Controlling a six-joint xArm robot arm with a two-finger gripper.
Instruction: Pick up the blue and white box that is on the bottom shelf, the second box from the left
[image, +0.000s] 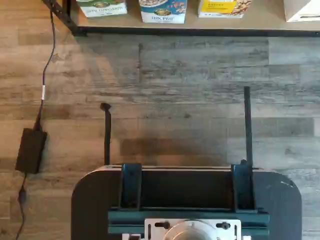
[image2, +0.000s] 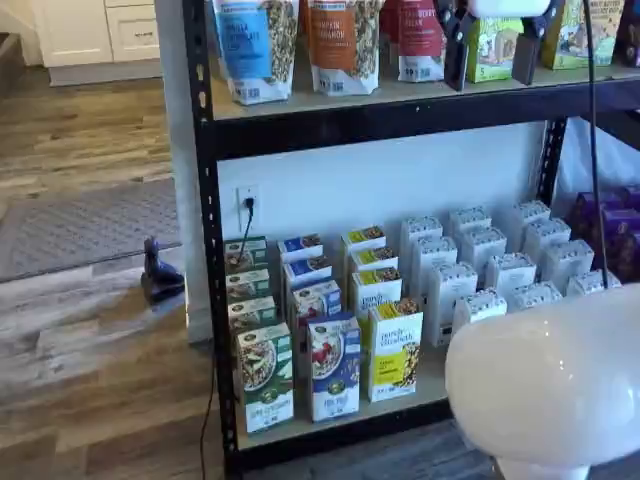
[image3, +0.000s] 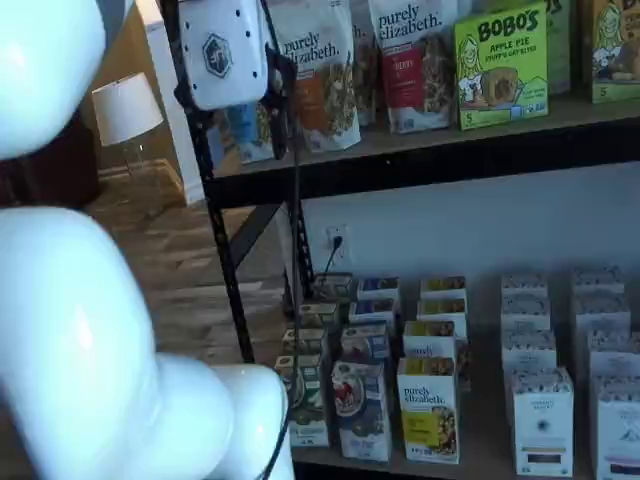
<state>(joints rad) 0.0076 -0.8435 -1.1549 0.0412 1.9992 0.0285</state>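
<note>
The blue and white box (image2: 333, 368) stands at the front of its row on the bottom shelf (image2: 432, 378), between a green-and-white carton (image2: 265, 375) and a yellow-and-white carton (image2: 395, 350). It also shows in a shelf view (image3: 360, 410), and its base shows in the wrist view (image: 162, 12). My gripper (image2: 490, 55) hangs high up at the level of the upper shelf, far above the box. Its two black fingers stand apart with a plain gap and hold nothing. Its white body (image3: 222, 50) shows side-on in a shelf view.
White cartons (image2: 480, 270) fill the shelf to the right of the yellow ones. Granola bags (image2: 340, 40) stand on the upper board. My white arm (image2: 545, 380) blocks the lower right. A black power adapter (image: 31, 150) and its cable lie on the wood floor before the rack.
</note>
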